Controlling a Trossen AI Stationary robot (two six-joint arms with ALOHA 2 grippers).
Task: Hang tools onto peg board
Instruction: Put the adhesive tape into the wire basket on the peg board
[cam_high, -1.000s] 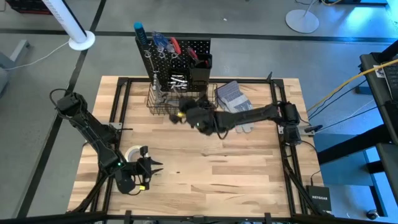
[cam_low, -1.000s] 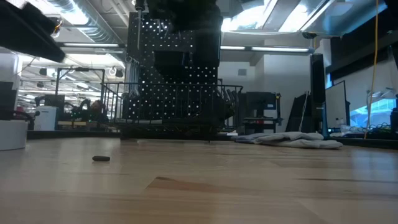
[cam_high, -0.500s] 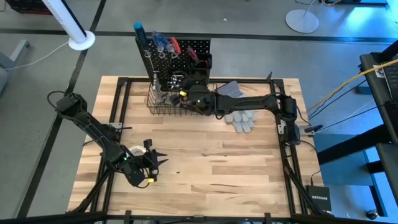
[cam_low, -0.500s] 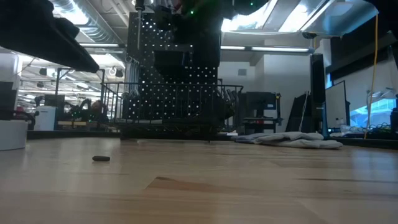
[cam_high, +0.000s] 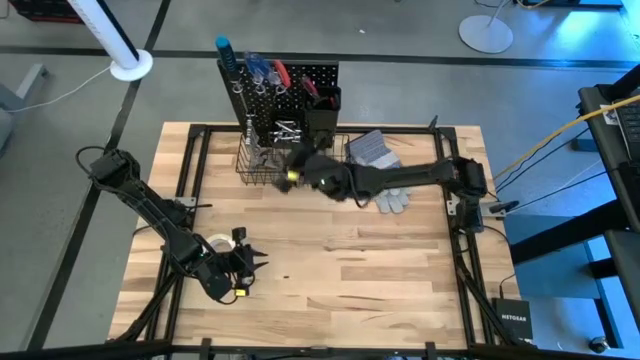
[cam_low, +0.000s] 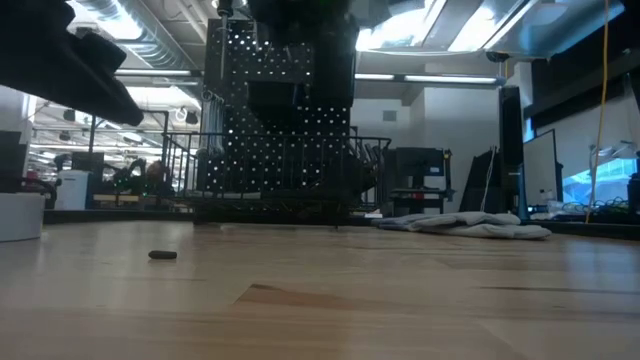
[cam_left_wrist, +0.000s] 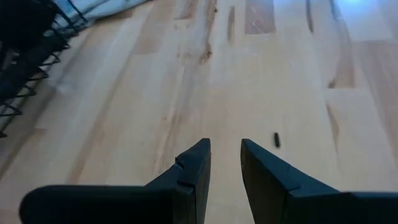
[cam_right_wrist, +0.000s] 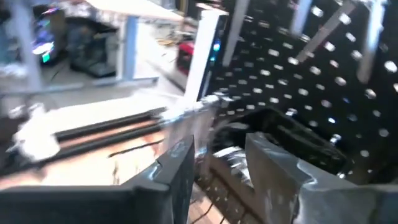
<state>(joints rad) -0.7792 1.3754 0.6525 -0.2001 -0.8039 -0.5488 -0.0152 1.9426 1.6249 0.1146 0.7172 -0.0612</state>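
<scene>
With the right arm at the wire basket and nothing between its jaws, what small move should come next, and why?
Probably draw the right gripper back from the peg board. Its jaws stand apart and empty over the wire basket, so its part there looks done. The white tape roll by the left gripper still lies on the table.

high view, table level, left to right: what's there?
left hand with the tape roll beside it → wire basket → right hand → gloves
</scene>
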